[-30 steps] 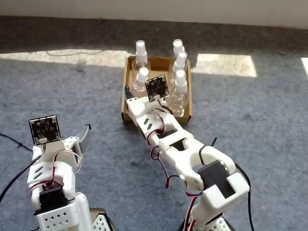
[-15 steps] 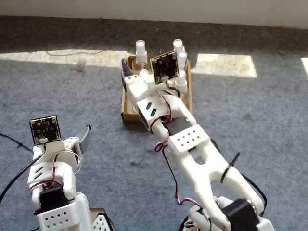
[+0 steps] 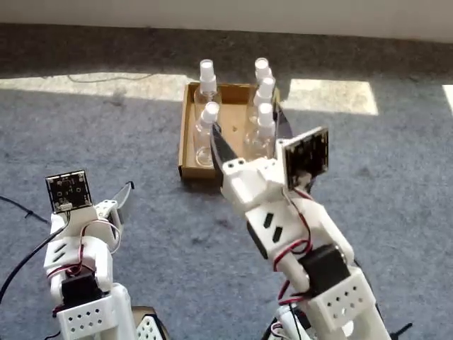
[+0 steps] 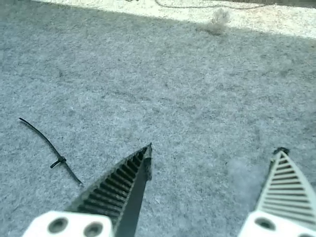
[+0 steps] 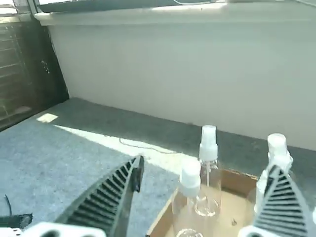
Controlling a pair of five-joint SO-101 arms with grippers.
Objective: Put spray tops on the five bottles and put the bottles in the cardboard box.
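Observation:
Several clear bottles (image 3: 207, 83) with white spray tops stand upright inside the cardboard box (image 3: 185, 134) at the far middle of the carpet. My right gripper (image 3: 249, 138) hangs open, raised above the box's near edge, holding nothing. In the right wrist view its open gripper (image 5: 205, 168) frames the bottles (image 5: 208, 170) and the box rim (image 5: 160, 223) below. My left gripper (image 3: 119, 202) is open and empty, low over bare carpet at the near left, far from the box. The left wrist view shows the left gripper (image 4: 215, 153) with jaws spread over grey carpet.
Grey carpet (image 3: 141, 234) covers the floor. A black cable tie (image 4: 52, 150) lies to the left of the left gripper, and a tuft of fluff (image 4: 218, 19) farther off. A dark cable (image 3: 14, 207) runs off the left edge. A wall (image 5: 197, 74) stands behind the box.
My right arm reached over the box, then pulled back toward its base and lifted, with its gripper now open above the box's near edge. The left arm stayed still.

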